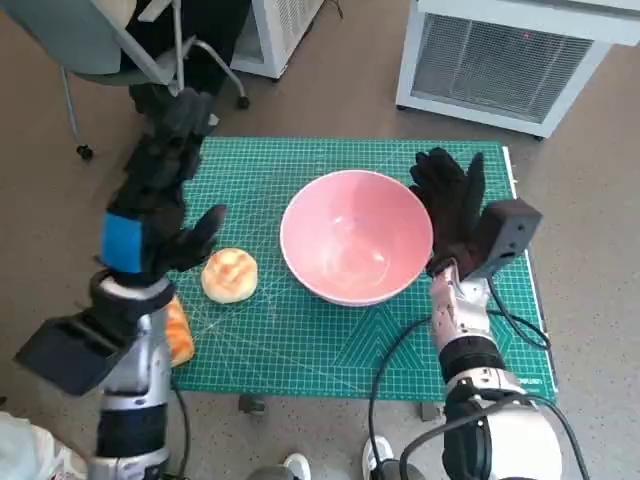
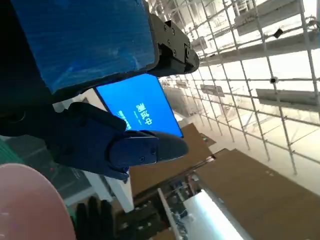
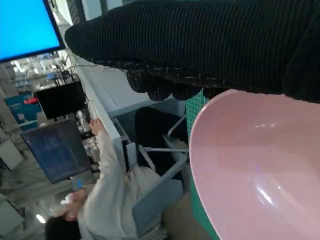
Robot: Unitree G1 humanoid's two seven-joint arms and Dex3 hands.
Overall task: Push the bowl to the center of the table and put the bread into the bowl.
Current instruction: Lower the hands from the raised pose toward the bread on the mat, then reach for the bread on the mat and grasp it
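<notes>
Starting nearest our body, we see our left forearm rising at the near left corner of the green cutting mat (image 1: pixel 330 340), with an orange object (image 1: pixel 180 335) lying just beside it, partly hidden; what it is we cannot tell. A little farther in, the bread (image 1: pixel 229 275), a round golden bun, sits on the mat, apart from the bowl and just left of it. Our left hand (image 1: pixel 160 190) hangs above and beyond the bun, its fingers spread and holding nothing; its thumb reaches toward the bun but we judge it is not touching.

On the other side, our right hand (image 1: pixel 452 205) in its knitted glove points forward, about level, against the right rim of the pink bowl (image 1: pixel 357 237), fingers extended and flat, gripping nothing. The right wrist view shows the glove lying close along the bowl's rim; whether it actually presses there we cannot say for sure.

The bowl is empty and already stands near the middle of the mat, so we judge the pushing step is at or near its end. Next the bread calls for our left hand: lower it over the bun, close round its soft sides without crushing, lift clear of the rim, and release inside. The right hand should steady or withdraw so the bowl does not slide.

Beyond the mat stand a chair (image 1: pixel 120 50) and white units (image 1: pixel 510 60).
</notes>
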